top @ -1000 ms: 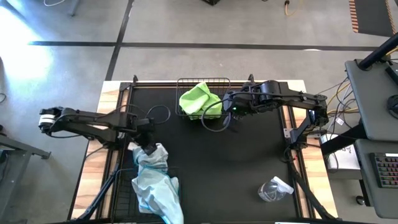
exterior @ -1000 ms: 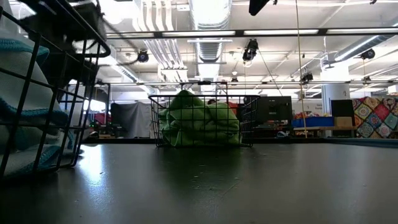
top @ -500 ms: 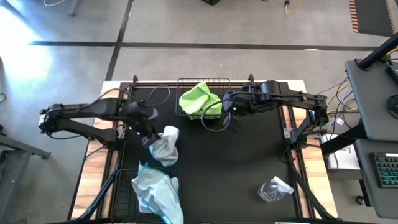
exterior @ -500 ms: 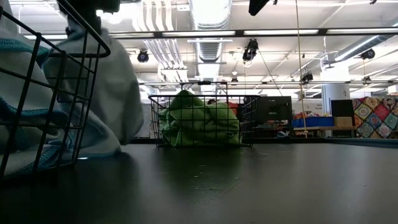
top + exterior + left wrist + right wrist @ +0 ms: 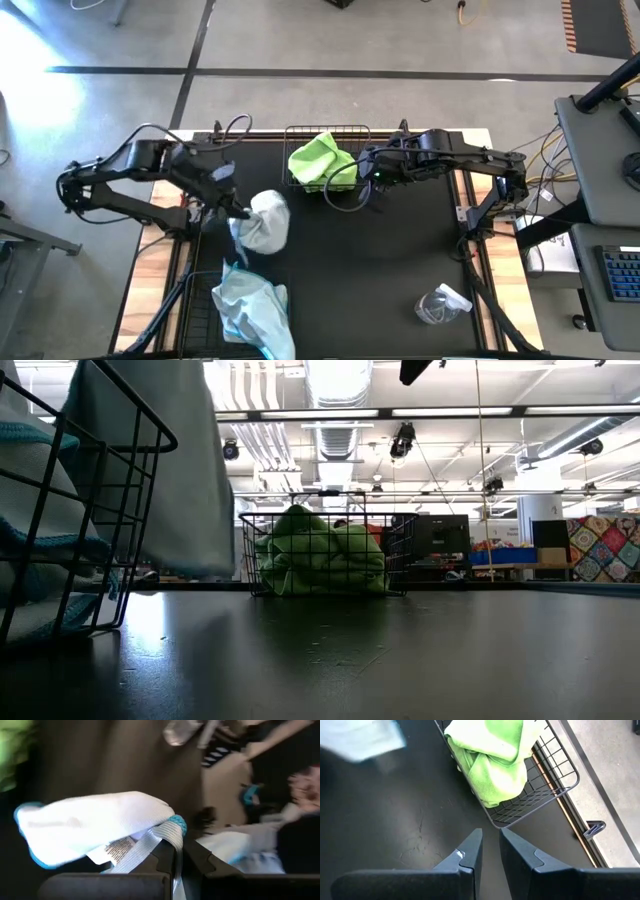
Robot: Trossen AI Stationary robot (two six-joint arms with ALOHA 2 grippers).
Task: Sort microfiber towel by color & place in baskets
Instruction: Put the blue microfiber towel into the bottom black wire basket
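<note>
My left gripper (image 5: 238,212) is shut on a pale blue microfiber towel (image 5: 265,222), which hangs above the table beyond the near-left wire basket (image 5: 200,310). In the low view the towel (image 5: 150,470) hangs behind that basket (image 5: 110,510), its lower edge just off the tabletop. More pale blue towels (image 5: 250,310) lie heaped in and over this basket. Lime green towels (image 5: 322,160) fill the far basket (image 5: 330,130). My right gripper (image 5: 490,837) waits slightly open just right of the far basket, holding nothing. My left gripper pinches the pale blue towel between its two fingers at a blue-bound edge with a sewn label and ribbon loop (image 5: 167,832). The towel (image 5: 95,827) bunches out past the fingertips and hangs lifted clear of the table and basket.
A small clear plastic wrapper (image 5: 440,303) lies at the table's near right. The black tabletop (image 5: 400,250) between the baskets and the wrapper is bare. Wooden strips and cables run along the table's left and right edges.
My left gripper has risen from the near-left basket and moved toward the far edge, staying shut. The pale blue towel came up out of the heap, its lower end leaving the tabletop, and now hangs free. The right arm kept still.
</note>
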